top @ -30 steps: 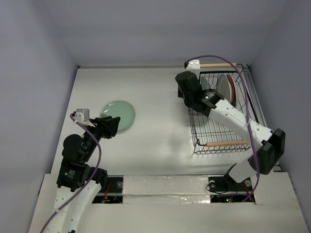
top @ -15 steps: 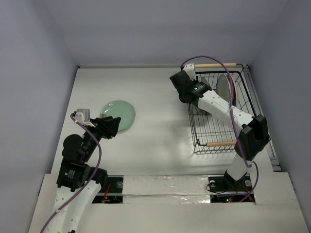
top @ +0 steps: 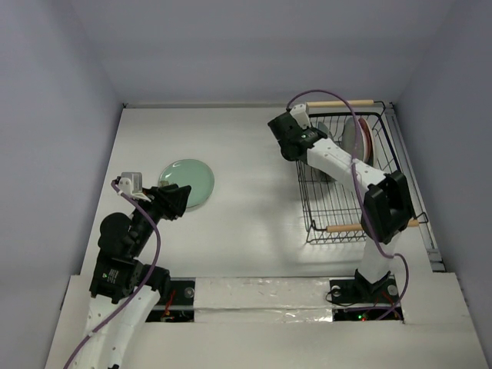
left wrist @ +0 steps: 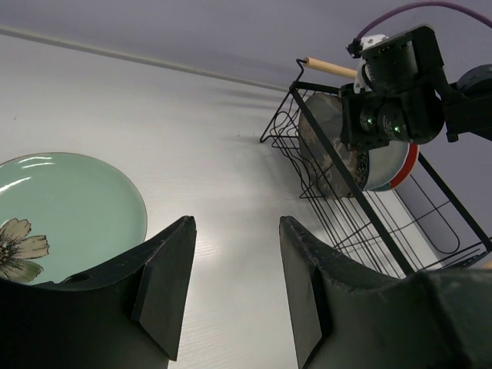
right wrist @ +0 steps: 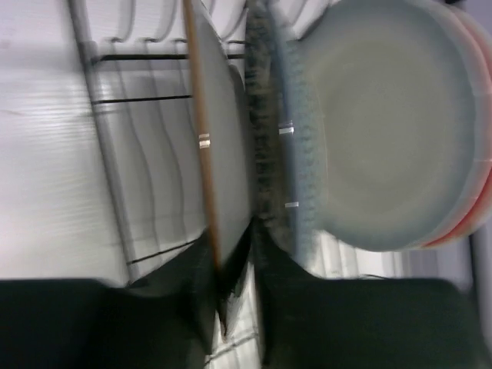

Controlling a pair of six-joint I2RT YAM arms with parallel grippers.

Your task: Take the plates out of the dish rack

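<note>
Right wrist: right jaws straddle a grey plate [right wrist: 227, 154] in the dish rack [right wrist: 104, 154], grip unclear; left jaws released.

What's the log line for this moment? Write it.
left gripper: open, near green plate on table | right gripper: in dish rack, astride rim of a plate, grip unclear
</note>
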